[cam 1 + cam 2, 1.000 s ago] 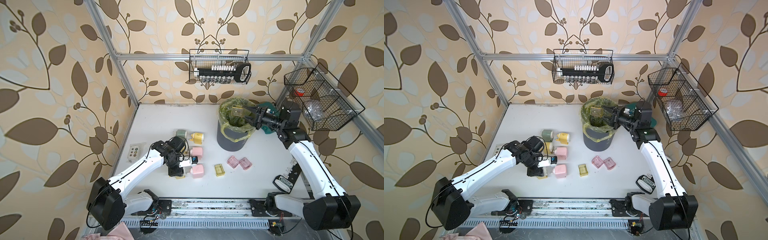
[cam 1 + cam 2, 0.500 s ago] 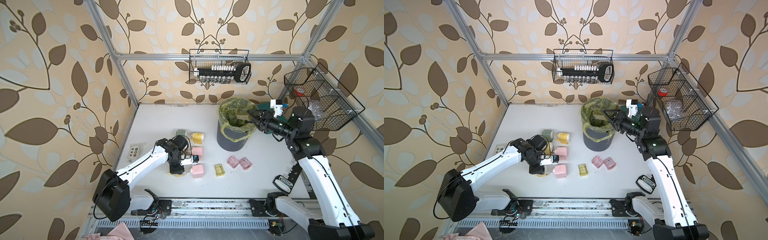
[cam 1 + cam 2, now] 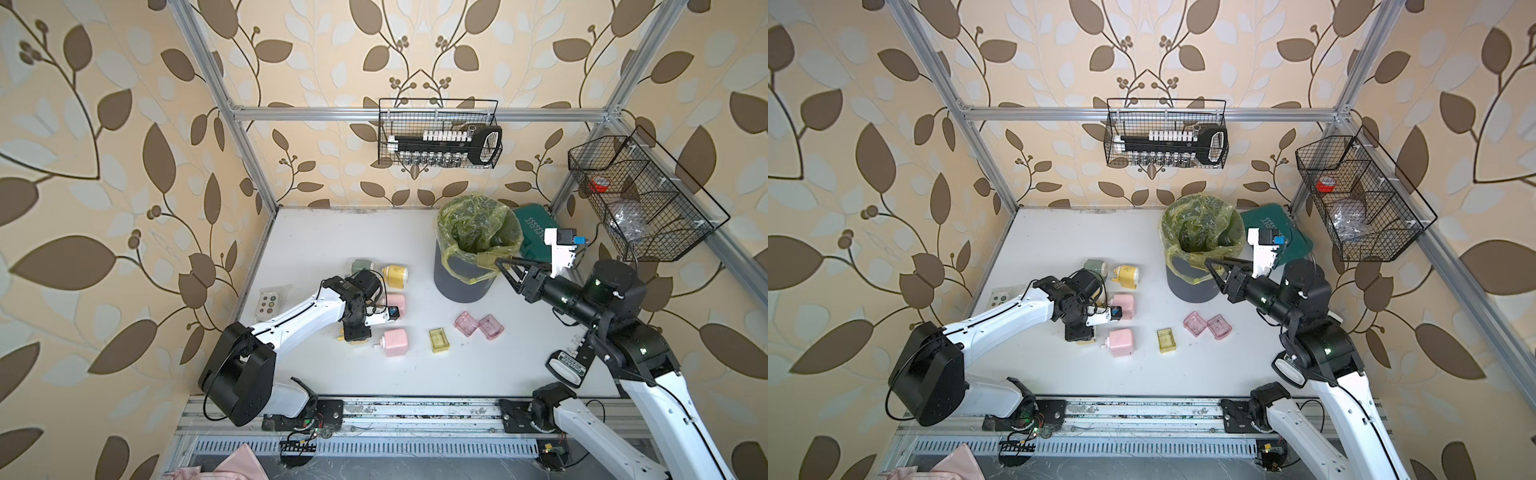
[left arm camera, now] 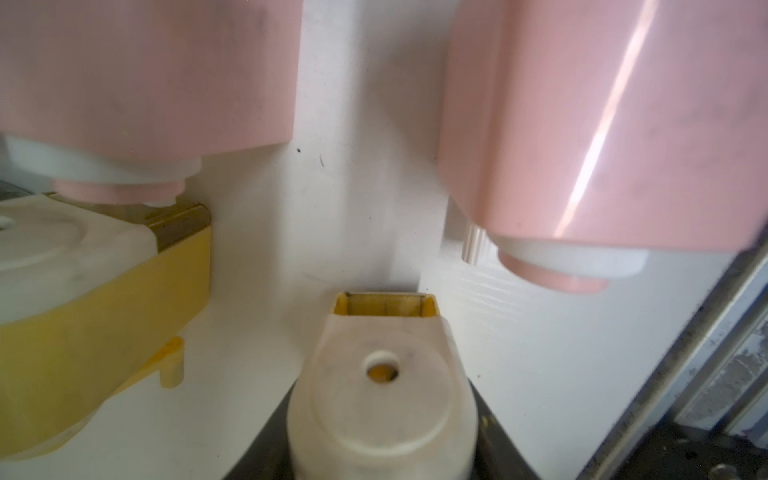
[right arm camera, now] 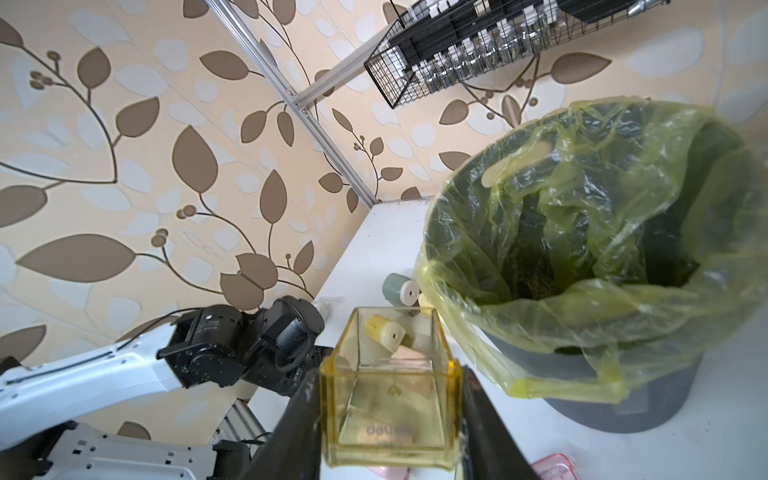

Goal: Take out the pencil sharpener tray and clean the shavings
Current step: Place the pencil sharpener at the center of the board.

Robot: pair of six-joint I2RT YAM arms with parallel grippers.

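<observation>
In the right wrist view my right gripper (image 5: pixel 390 374) is shut on a clear yellow pencil sharpener tray (image 5: pixel 390 415), one finger on each side wall. The tray looks empty; I cannot make out the shavings. In both top views this gripper (image 3: pixel 505 268) hangs just beside the grey bin (image 3: pixel 461 286), on its front right side. My left gripper (image 3: pixel 351 334) is shut on a yellow sharpener with a cream front (image 4: pixel 382 399), held down on the table. Its tray slot (image 4: pixel 386 305) is open and empty.
The bin has a yellow-green bag (image 5: pixel 582 232). Two pink sharpeners (image 3: pixel 395 343) (image 3: pixel 397 303), a yellow one (image 3: pixel 395 275) and a green one (image 3: pixel 361 266) lie near the left gripper. A yellow tray (image 3: pixel 439 340) and two pink trays (image 3: pixel 466 324) (image 3: pixel 490 326) lie mid-table.
My right arm has drawn back from over the bin's mouth to its front right side, keeping hold of the yellow tray. The left gripper has stayed on the sharpener.
</observation>
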